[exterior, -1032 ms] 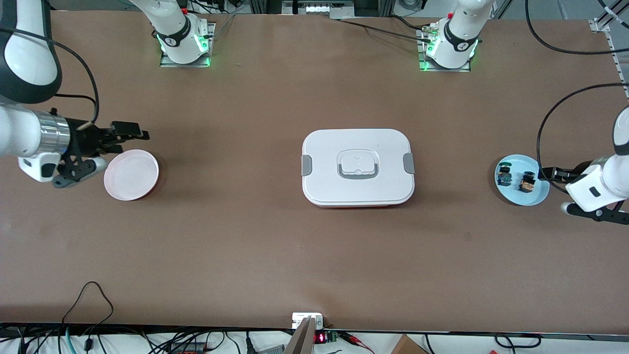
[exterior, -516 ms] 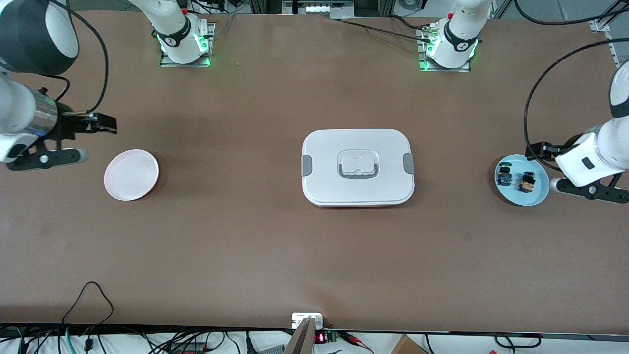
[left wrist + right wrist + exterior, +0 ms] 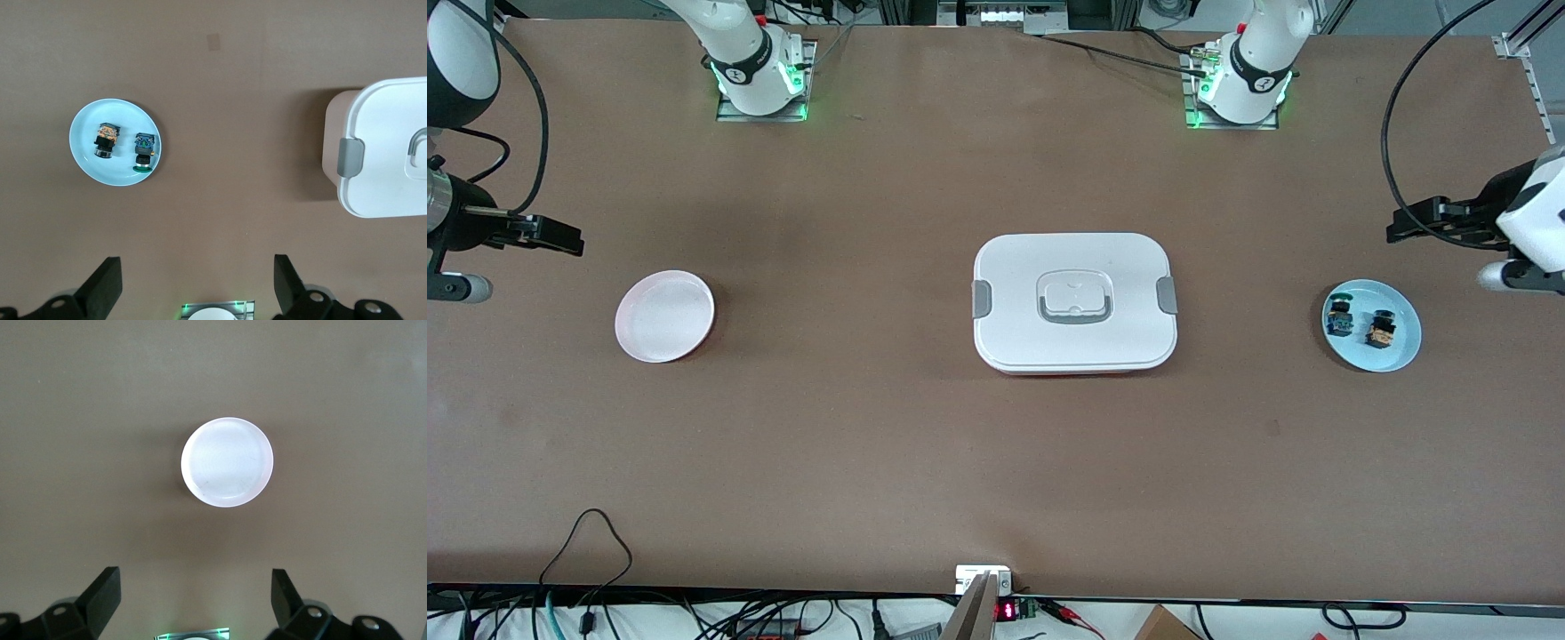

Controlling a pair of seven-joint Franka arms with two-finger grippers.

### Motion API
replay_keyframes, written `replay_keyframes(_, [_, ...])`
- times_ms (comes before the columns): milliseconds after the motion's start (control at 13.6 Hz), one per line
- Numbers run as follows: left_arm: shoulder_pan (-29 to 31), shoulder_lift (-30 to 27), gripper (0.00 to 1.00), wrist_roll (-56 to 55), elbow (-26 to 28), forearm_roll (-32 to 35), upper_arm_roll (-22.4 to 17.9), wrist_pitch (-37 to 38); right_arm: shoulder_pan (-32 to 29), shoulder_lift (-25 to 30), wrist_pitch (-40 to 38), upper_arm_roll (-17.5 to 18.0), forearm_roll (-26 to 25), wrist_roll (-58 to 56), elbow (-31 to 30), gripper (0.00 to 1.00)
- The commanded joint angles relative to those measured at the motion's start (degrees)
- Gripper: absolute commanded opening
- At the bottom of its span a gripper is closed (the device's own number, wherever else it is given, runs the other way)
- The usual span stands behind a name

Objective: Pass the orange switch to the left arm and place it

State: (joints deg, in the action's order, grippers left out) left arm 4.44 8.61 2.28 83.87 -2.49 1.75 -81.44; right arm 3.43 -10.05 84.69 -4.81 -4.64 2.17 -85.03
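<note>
Tiny orange-capped switch [image 3: 1382, 330] lies on the pale blue round plate [image 3: 1400, 356] near the bench's [image 3: 871, 427] edge; large white plastic box [image 3: 1074, 300] mid-bench; left tool [image 3: 197, 283] and right tool [image 3: 195, 597] both spread apart, empty, high over their bench ends

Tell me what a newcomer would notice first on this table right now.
The big white box sits mid-table, lid latched. Toward the left arm's end, a light blue plate holds the orange switch beside a green-capped switch; toward the right arm's end lies an empty pink plate. The left tool and the right tool hang open near their own table ends, holding nothing.
</note>
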Motion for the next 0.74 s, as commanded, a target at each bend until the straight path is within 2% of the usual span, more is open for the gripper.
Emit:
replay_keyframes(0, [-1.5,-6.1,1.00,1.1,10.9,-1.4,-2.7,-8.2,-0.4,6.8,4.5,0.1,0.2,-0.7,-9.3,1.00])
replay_keyframes(147, [-1.5,-6.3,1.00,1.3,11.8,-1.0,-2.7,-9.5,-0.4,7.2,5.5,0.0,0.1,-2.4,-10.1,1.00])
replay_keyframes(368, [-1.5,-6.3,1.00,6.1,12.0,4.1,-2.7,-12.8,-0.3,8.6,7.4,0.0,0.2,-2.3,-12.4,1.00])
replay_keyframes(516, [-1.3,-6.3,1.00,6.4,12.1,4.2,-2.7,-12.6,-0.9,10.7,9.9,-0.4,1.6,-2.3,-15.8,1.00])
replay_keyframes(663, [-1.3,-6.3,1.00,6.2,12.1,4.2,-2.7,-12.4,-0.8,11.0,10.5,-0.3,2.7,-2.4,-16.2,1.00])
